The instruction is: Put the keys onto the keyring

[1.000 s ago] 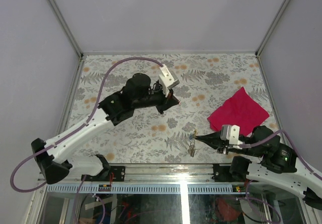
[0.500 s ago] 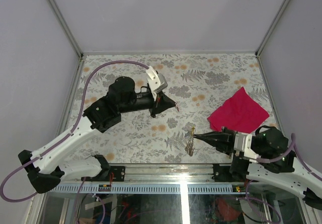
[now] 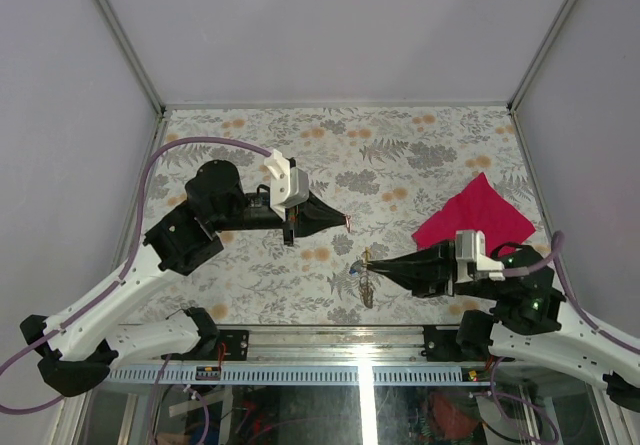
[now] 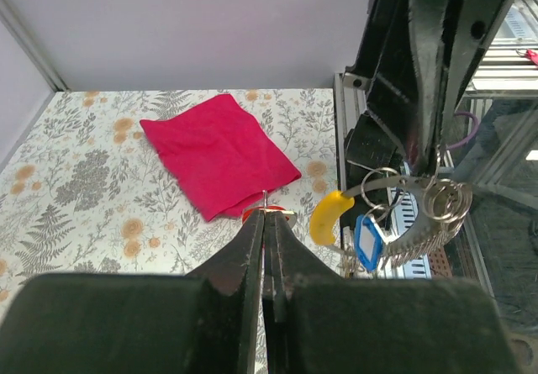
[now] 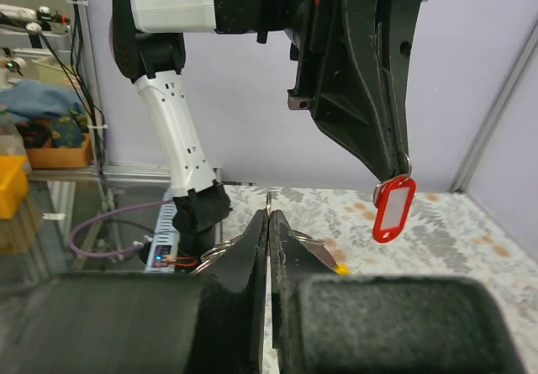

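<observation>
Left gripper (image 3: 344,221): fingers fully closed, pinching the small metal ring at the top of the red key (image 5: 393,208). The red head hangs freely below the fingertips, clear of the table (image 3: 400,155). In the left wrist view only a sliver of red shows behind the closed tips.

Right gripper (image 3: 371,261): fingers fully closed on the keyring (image 3: 366,281). The gripper points left, toward the middle of the table. The ring bundle dangles from its tips above the table surface.

Items on the bundle, per the left wrist view:
- the yellow key (image 4: 329,217), hanging on the left side of the rings
- a blue-edged tag (image 4: 367,241), just beside the yellow one
- several thin silvery loops, to the right of both

Relative position: the two gripper tips are near each other but apart, with the left tip farther back on the table and slightly left of the right tip. The red key does not touch the keyring.

A magenta cloth (image 3: 475,220) lies flat at the right side of the table, behind the right arm
</observation>
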